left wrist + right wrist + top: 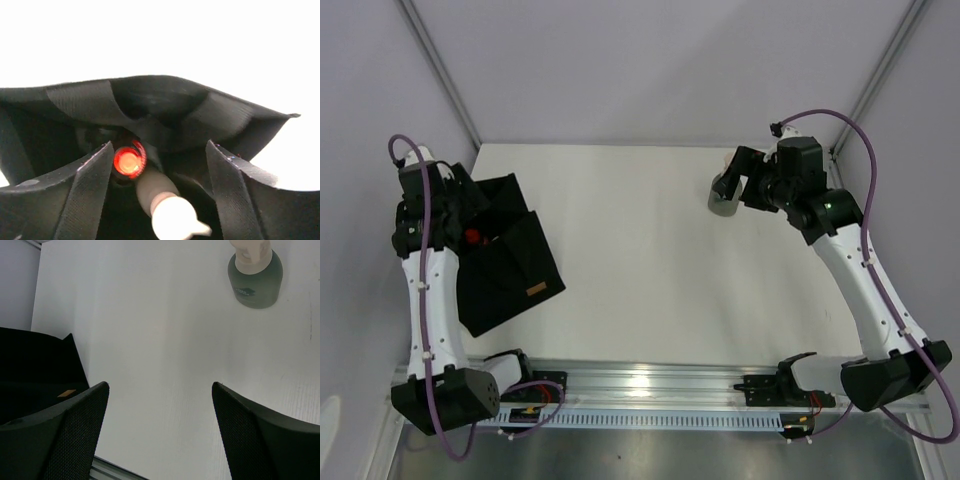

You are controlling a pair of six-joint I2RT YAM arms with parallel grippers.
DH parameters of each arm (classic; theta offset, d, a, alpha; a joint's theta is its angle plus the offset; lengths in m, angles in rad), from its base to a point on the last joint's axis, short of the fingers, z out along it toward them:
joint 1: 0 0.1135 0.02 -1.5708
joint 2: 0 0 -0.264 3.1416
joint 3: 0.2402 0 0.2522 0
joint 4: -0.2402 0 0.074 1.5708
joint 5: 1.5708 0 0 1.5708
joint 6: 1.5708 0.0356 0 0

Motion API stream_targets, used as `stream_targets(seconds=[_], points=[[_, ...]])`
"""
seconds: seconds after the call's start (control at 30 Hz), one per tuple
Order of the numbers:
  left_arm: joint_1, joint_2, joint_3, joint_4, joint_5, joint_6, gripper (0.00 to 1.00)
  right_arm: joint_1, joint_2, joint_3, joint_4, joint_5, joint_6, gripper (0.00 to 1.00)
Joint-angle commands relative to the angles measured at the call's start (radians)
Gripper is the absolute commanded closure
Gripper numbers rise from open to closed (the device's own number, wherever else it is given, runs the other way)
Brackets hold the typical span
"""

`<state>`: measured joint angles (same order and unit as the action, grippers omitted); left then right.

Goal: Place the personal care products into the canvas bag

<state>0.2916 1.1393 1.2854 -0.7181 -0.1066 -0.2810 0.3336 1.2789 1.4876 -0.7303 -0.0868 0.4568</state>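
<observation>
Progress: two of three done. The red round-ended bottle [129, 161] and the beige plastic bottle with cream cap [161, 199] lie inside the floppy black canvas bag [510, 262].
Outstanding: grey bottle with pale cap [255, 279], on the white table [640, 250], far right, well apart from the bag.
Orientation: grey bottle appears upright, long axis vertical, cap up.
Left gripper [159, 145]: wide open, empty, at the bag mouth.
Right gripper [160, 385]: wide open, empty, short of the grey bottle.

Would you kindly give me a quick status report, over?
Left tool open at canvas bag mouth, red bottle and beige bottle inside. Right tool open, grey bottle on table. Nothing blocking.
</observation>
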Motion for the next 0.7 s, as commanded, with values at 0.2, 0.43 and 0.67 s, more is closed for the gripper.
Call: stream_targets(seconds=[0.2,0.43,0.67], points=[[0.004,-0.105,0.075,-0.024,0.088,-0.112,0.01,-0.062,0.12,0.103,0.068,0.023,-0.233,0.1],[-0.028,-0.136,0.186,-0.109,0.113,-0.277,0.01,-0.174,0.347,0.333,0.062,-0.051,-0.366,0.06],[-0.33,-0.207,0.149,-0.099,0.027,-0.366,0.01,-0.165,0.565,0.522,0.0,-0.013,-0.389,0.04]])
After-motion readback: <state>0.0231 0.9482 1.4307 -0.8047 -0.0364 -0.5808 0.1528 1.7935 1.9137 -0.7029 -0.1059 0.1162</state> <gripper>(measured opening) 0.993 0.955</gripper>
